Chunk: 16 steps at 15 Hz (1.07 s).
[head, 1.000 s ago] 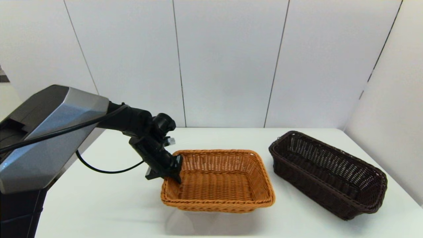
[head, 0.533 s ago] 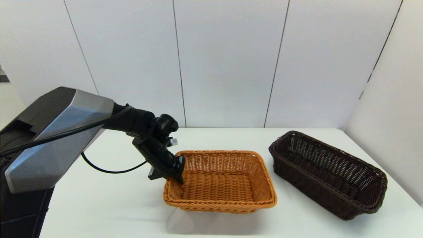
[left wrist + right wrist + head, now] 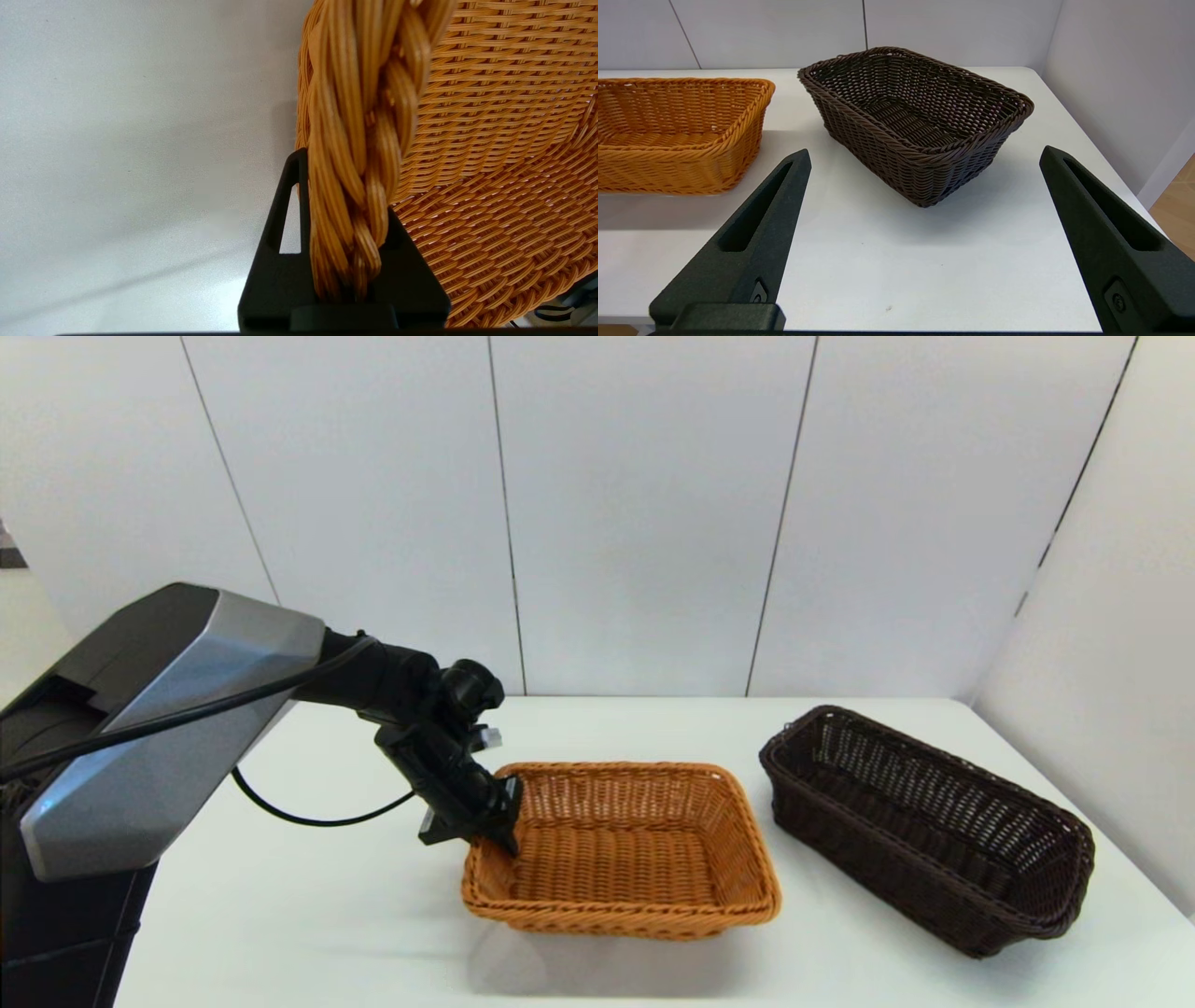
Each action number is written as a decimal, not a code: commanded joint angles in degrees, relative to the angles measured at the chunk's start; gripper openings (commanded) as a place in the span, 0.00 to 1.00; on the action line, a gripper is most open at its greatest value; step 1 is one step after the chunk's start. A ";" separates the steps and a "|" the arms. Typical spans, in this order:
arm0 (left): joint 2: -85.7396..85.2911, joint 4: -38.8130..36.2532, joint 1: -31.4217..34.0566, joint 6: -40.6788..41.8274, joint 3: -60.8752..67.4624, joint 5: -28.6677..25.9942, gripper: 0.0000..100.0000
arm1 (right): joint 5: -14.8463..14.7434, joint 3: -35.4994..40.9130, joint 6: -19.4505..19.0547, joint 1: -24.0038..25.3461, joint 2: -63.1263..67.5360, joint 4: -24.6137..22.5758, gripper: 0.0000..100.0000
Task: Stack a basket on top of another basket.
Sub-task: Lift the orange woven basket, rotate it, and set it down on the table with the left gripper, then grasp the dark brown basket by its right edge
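The orange-tan basket (image 3: 625,859) rests on the white table, its shadow lying in front of it. My left gripper (image 3: 495,835) is shut on the braided rim at its left end. The left wrist view shows that rim (image 3: 359,140) pinched in my left gripper (image 3: 348,196), with one black finger (image 3: 280,242) outside the wall. To the right, the dark brown basket (image 3: 924,821) rests on the table, angled, and nothing touches it. My right gripper (image 3: 925,153) is open near the table's front edge, short of the dark basket (image 3: 915,107), with the orange-tan basket (image 3: 677,130) off to one side.
The white table (image 3: 327,915) ends at white wall panels behind and on the right. A black cable (image 3: 308,817) loops from the left arm over the table. The two baskets stand a small gap apart.
The left arm and the orange-tan basket it holds have shifted slightly to the right over the last second. The dark basket has not moved.
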 commanded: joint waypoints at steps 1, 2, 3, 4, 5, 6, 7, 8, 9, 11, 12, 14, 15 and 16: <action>0.02 0.20 0.05 -0.16 0.07 -0.13 1.00 | 0.01 -0.01 0.03 0.00 -0.01 -0.01 1.00; 0.02 0.20 0.05 -0.16 0.07 -0.13 1.00 | 0.01 -0.01 0.03 0.00 -0.01 -0.01 1.00; -0.07 0.20 0.05 -0.16 0.07 -0.13 1.00 | 0.01 -0.01 0.03 0.00 -0.01 -0.01 1.00; -0.24 0.11 0.05 -0.16 0.16 -0.13 1.00 | 0.01 0.07 0.03 0.00 -0.01 -0.01 1.00; -0.51 0.11 0.05 -0.25 0.16 -0.13 1.00 | 0.01 0.07 0.03 0.00 -0.01 -0.01 1.00; -1.56 0.20 0.23 -0.34 0.16 -0.13 1.00 | 0.01 -0.01 0.03 0.00 -0.01 -0.01 1.00; -4.37 0.55 0.49 -0.43 0.42 -0.22 1.00 | 0.01 0.07 0.03 0.00 -0.01 -0.01 1.00; -7.28 1.34 0.84 -0.51 0.78 -0.13 1.00 | 0.01 -0.01 0.03 0.00 -0.01 -0.01 1.00; -11.05 2.84 1.37 -0.51 1.57 -0.05 1.00 | 0.01 -0.01 0.03 0.00 -0.01 -0.01 1.00; -19.49 5.56 1.63 -0.60 4.03 0.22 1.00 | 0.01 -0.01 0.03 0.00 -0.01 -0.01 1.00; -24.94 6.17 1.54 -0.60 6.31 0.31 1.00 | 0.01 -0.01 0.03 0.00 -0.01 -0.01 1.00; -37.07 6.17 1.54 -0.69 13.17 2.68 1.00 | 0.01 0.07 0.03 0.00 0.07 -0.01 1.00; -42.26 6.09 1.54 -0.51 16.24 4.52 1.00 | 0.01 -0.01 0.03 0.00 -0.01 -0.01 1.00; -47.53 6.17 1.54 -0.43 19.50 6.55 1.00 | 0.01 -0.01 0.03 0.00 -0.01 -0.01 1.00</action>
